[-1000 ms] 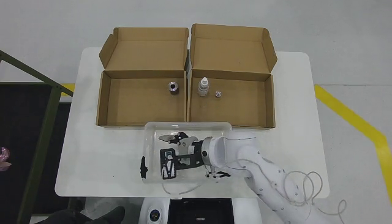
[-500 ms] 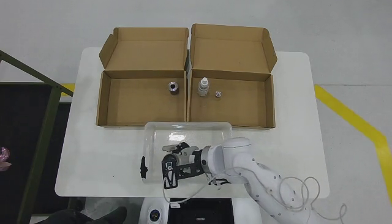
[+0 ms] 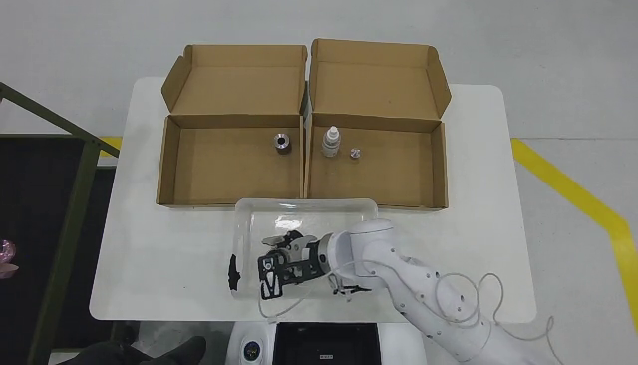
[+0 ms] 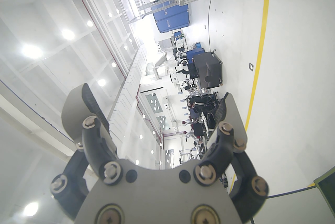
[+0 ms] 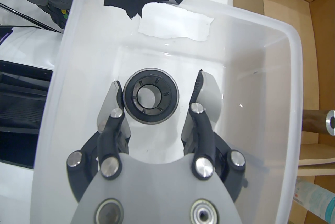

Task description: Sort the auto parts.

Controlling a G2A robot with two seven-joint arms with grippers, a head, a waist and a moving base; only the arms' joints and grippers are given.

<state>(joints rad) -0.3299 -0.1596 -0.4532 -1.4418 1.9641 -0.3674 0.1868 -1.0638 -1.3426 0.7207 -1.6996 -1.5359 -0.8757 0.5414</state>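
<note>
Loosely between parted jaws: bearing [image 5: 151, 95]

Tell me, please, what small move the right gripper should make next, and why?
Probably close the right gripper on the bearing: its open fingers stand on both sides of it, inside the clear bin.

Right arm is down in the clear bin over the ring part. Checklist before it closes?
1. Right gripper open around the black-and-silver metal ring: ok.
2. Ring centred between the fingers: not ok. One finger lines up with the ring's edge, the other stands apart.
3. Ring lying flat on the floor of the clear plastic bin: ok.
4. Fingers apart from the bin walls: ok.
5. Left gripper open, pointed away from the table: ok.
6. Which of the brown cardboard boxes should take the ring: cannot tell.
</note>
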